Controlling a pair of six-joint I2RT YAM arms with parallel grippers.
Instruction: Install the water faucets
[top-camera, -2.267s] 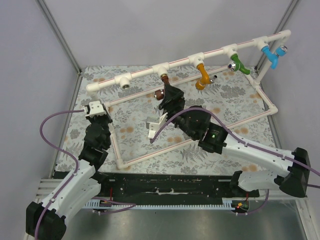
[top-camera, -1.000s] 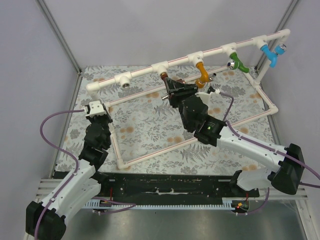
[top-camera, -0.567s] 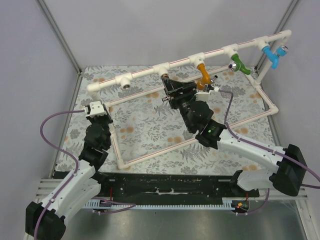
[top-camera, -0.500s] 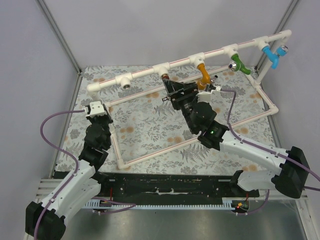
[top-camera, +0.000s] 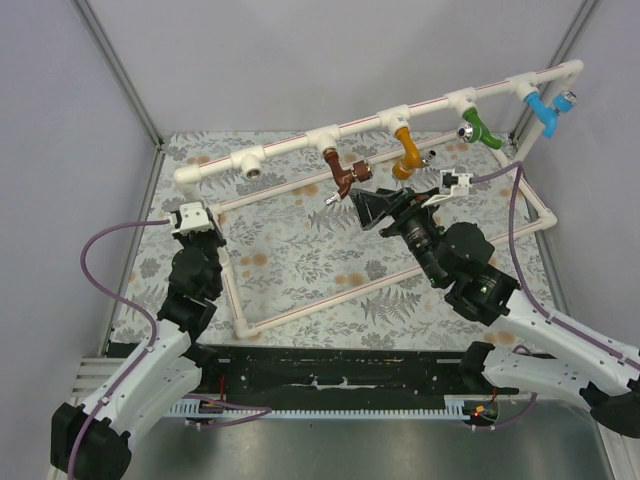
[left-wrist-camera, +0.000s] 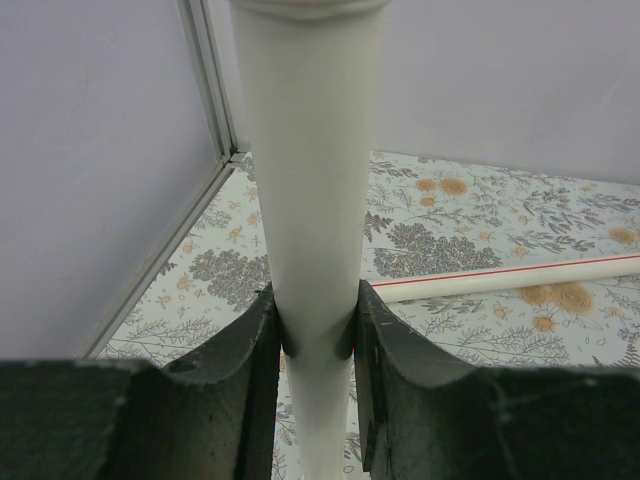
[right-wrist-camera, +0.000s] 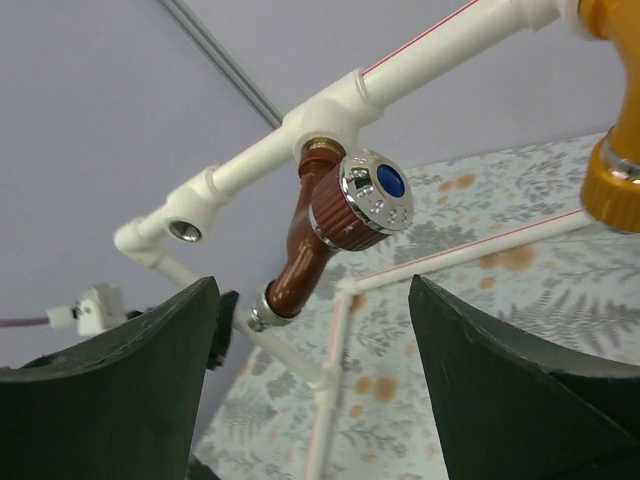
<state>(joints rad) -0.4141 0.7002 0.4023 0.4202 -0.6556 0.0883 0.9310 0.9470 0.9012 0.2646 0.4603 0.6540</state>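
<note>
Upper centre of the overhead view, the dark reddish-brown faucet (top-camera: 345, 178) hung screwed into its tee on the white pipe rail (top-camera: 290, 141), spout angled down and left. The orange-yellow faucet (top-camera: 405, 152) hung from the next tee to its right. Just below the brown one, the right gripper (top-camera: 380, 206) held its jaws spread wide and empty, which suggested the thread was seated. At frame left, the left gripper (left-wrist-camera: 315, 345) clamped the frame's white end pipe (left-wrist-camera: 312, 180), probably to steady the frame against twisting. One bare tee (top-camera: 248, 165) stood unfilled.
</note>
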